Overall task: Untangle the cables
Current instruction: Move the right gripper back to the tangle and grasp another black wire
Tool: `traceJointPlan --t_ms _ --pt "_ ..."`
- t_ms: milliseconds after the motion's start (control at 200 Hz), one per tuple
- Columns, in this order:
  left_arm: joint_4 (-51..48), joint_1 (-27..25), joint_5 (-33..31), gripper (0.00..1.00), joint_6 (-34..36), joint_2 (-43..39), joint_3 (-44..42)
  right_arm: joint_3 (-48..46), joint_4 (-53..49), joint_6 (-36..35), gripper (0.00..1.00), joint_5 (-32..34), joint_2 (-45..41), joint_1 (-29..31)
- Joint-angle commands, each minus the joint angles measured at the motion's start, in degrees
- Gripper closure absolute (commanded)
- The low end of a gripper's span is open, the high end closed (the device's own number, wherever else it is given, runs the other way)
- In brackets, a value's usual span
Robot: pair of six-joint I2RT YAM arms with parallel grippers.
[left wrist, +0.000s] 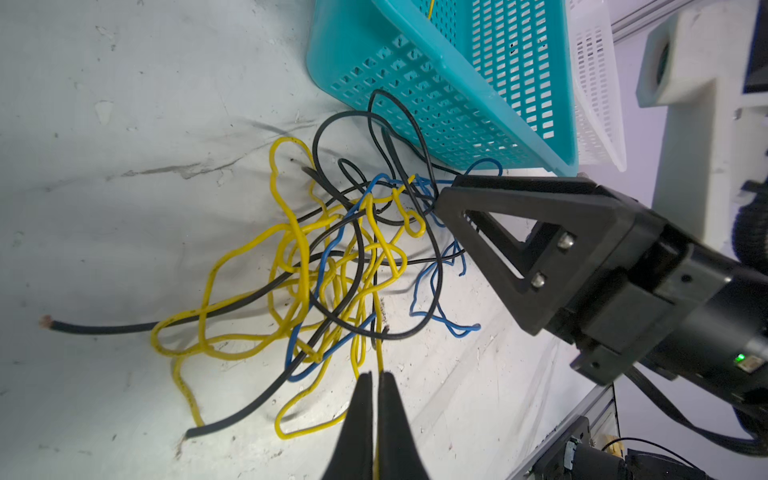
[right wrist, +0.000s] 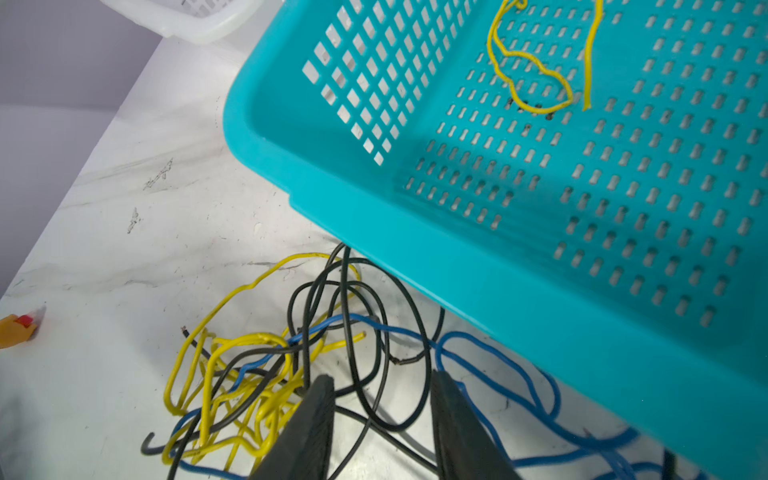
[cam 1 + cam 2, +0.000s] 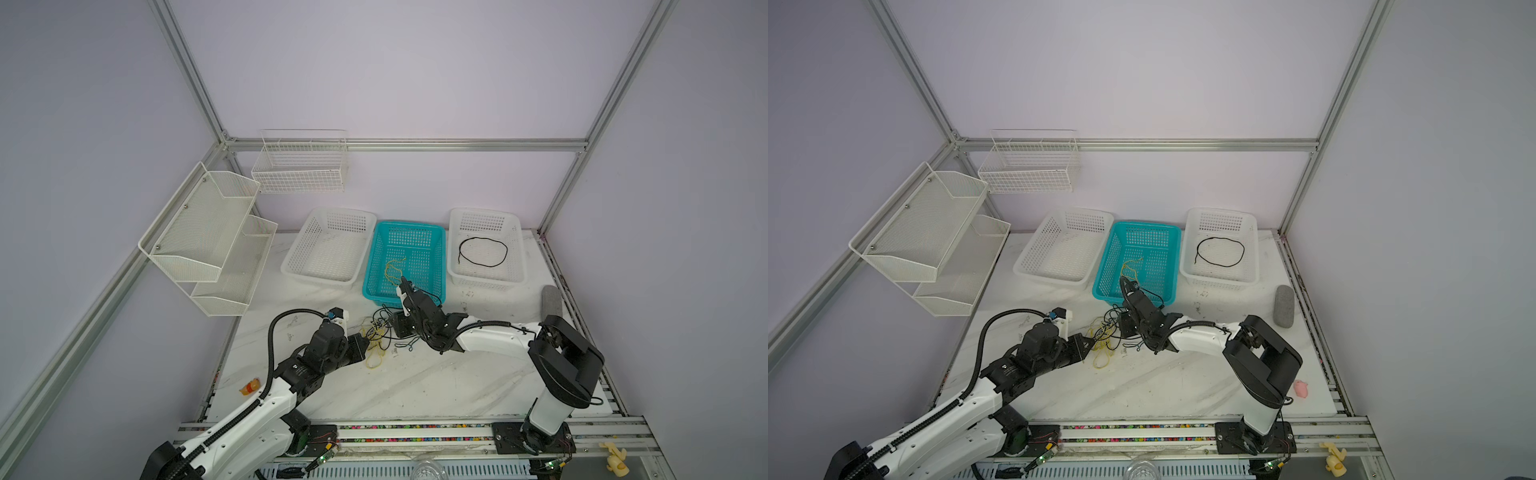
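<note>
Where the bench (image 3: 415,382) meets the front wall of the teal basket (image 3: 409,224), the holdings are as follows.

- Cables (image 3: 380,336) (image 1: 328,266) (image 2: 270,374): one tangle of yellow, black and blue strands looped through each other. The count per colour cannot be told.
- Loose yellow cable (image 3: 392,268) (image 2: 536,109): one, lying inside the teal basket.
- Loose black cable (image 3: 506,251): one, in an open loop inside the right-hand white basket (image 3: 484,212).
- Plastic baskets: three in a row, two white and one teal between them. The left white basket (image 3: 340,210) holds nothing.
- Wall racks: two, a wire basket (image 3: 299,174) and a two-tier mesh shelf (image 3: 208,232).
- Left gripper (image 3: 365,343) (image 1: 374,374): one, with jaws pressed together on a single yellow strand at the tangle's edge.
- Right gripper (image 3: 395,326) (image 2: 381,376): one, with jaws parted and straddling black loops beside the teal basket. It clamps nothing.
</note>
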Motion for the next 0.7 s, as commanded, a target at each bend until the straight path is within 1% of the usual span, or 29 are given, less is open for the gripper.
traceJointPlan --t_ms 0,70,200,430,540,665,695 --pt "1.7 0.2 1.7 1.00 -0.4 -0.3 -2.9 0.3 1.9 -0.4 0.59 2.8 -3.4 0.3" --pt "1.3 0.2 1.8 1.00 -0.1 -0.4 -3.5 -0.5 2.7 -0.7 0.59 2.3 -5.1 0.3" --pt "0.7 0.2 1.9 1.00 0.2 -0.9 -4.3 0.4 1.6 -0.7 0.59 1.4 -4.4 0.3" --pt "-1.0 0.3 1.4 1.00 0.4 -2.9 -4.4 0.9 3.1 -0.9 0.59 -0.4 0.7 0.3" --pt "-1.4 0.2 1.4 1.00 0.4 -3.2 -4.5 1.8 3.0 -1.7 0.59 1.0 3.3 0.3" --pt "-1.4 0.3 1.5 1.00 0.4 -3.1 -4.6 2.2 3.6 -1.9 0.59 0.5 4.7 0.3" --pt "-1.4 0.2 1.4 1.00 0.4 -3.1 -4.7 2.2 3.8 -1.9 0.61 0.4 4.7 0.3"
